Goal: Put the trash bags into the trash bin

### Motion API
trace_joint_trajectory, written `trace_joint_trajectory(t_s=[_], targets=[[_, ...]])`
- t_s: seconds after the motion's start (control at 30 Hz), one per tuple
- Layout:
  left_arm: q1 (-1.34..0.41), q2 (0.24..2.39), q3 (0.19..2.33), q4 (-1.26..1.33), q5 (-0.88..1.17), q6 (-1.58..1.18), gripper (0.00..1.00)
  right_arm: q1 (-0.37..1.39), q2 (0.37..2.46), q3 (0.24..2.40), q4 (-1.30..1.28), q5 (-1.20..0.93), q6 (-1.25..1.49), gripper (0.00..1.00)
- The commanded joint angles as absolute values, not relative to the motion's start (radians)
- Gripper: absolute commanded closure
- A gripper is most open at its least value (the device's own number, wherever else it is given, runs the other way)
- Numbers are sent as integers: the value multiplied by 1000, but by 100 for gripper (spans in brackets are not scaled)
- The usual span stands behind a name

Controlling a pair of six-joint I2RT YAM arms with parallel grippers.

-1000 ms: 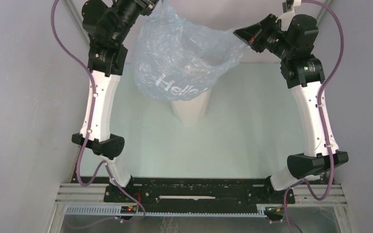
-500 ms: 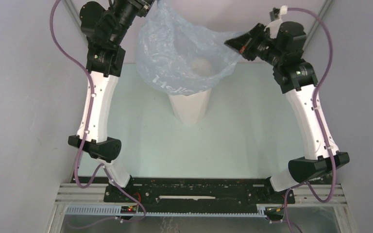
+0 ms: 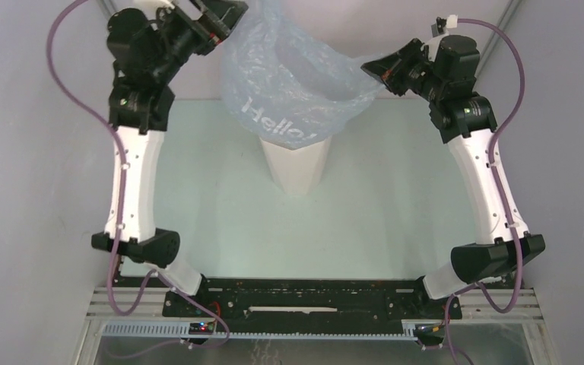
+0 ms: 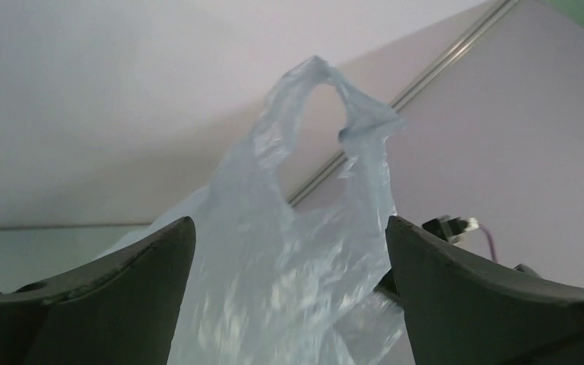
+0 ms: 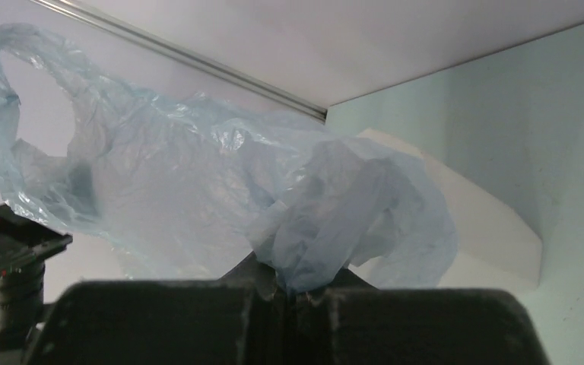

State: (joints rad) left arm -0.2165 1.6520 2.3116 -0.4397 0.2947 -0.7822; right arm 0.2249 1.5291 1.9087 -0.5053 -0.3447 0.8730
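One thin, translucent pale-blue plastic film bag [image 3: 296,84] with white "Hello" lettering hangs over the mouth of the tall white faceted plastic bin [image 3: 298,163], hiding its rim from above. Whether any film is inside the bin cannot be told. In the left wrist view, one loop handle [image 4: 327,84] stands up unsupported.

The right gripper [image 5: 293,293] is clamped on a bunched fold of the bag's right edge. The left gripper [image 4: 289,228] stands wide, its jaws on either side of the film and gripping nothing.

Risks, as I judge them:
- With one pinch on one side, the free left half could slump outside the rim, leaving the bag draped down the bin's outer wall instead of sitting in it.
- The bag is wider than the bin, so the film may bridge the opening and snag on the facets.
- The bin tapers to a narrow base on the pale green table [image 3: 395,213]; a sideways tug from the right arm, with film caught on the rim, could tip it.
- Light film may cling to the open left jaws and be dragged away.
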Motion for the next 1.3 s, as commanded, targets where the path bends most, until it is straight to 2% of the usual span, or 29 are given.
trace_joint_trajectory(t_s=[0.0,0.13,0.23,0.3,0.4,0.6,0.93,1.07,1.27], targets=[[-169,1448,2248,-632,244,-626,0,227,1488,1898,-487,-344,876,100],[-107,1261,1917,-674,126,-661,3,232,1486,1905,-490,-380,852,100],[-71,1179,1698,-571,172,-702,7,241,1487,1896,-484,-421,849,100],[-71,1187,1638,-528,227,-729,15,253,1480,1889,-480,-433,838,100],[-71,1251,1642,-493,301,-774,27,261,1466,1881,-481,-430,829,100],[-106,1403,1708,-440,367,-820,35,267,1454,1871,-463,-449,831,100],[-396,1458,1666,-433,316,-790,40,294,1441,1857,-422,-489,807,100],[-411,1490,1608,-456,314,-780,41,295,1431,1831,-410,-494,800,100],[-378,1652,1797,-566,253,-650,41,312,1437,1808,-424,-478,766,100]])
